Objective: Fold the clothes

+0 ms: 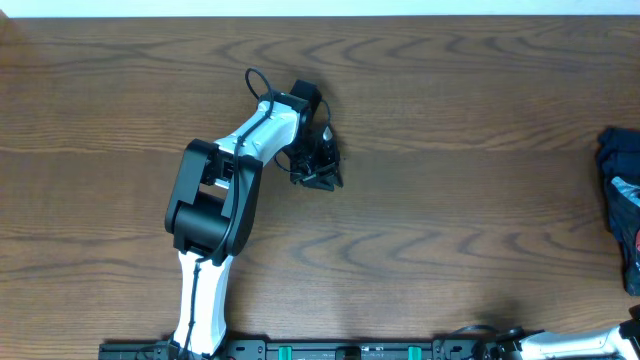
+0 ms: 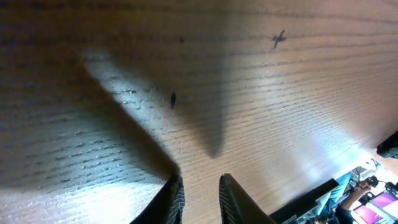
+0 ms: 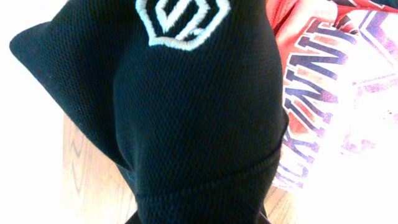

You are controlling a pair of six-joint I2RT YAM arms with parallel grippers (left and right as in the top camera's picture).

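In the right wrist view the clothes (image 3: 199, 106), black mesh fabric with a white stitched logo (image 3: 181, 18), fill the middle of the frame. The fabric narrows toward the bottom edge, where it covers my right gripper's jaws and hides the fingers; it looks gathered in the shut grip. My left gripper (image 1: 322, 172) hovers low over bare wood near the table's centre. Its ribbed fingertips stand a narrow gap apart (image 2: 200, 180), with only wood grain between them. Overhead, only part of the right arm (image 1: 560, 345) shows at the bottom right edge.
A dark blue bundle (image 1: 620, 195) with pale and red patches lies at the table's right edge. Red and white printed fabric (image 3: 336, 74) lies just behind the black fabric. The wooden table (image 1: 450, 120) stretches between the two arms. A rail runs along the front edge (image 1: 330, 350).
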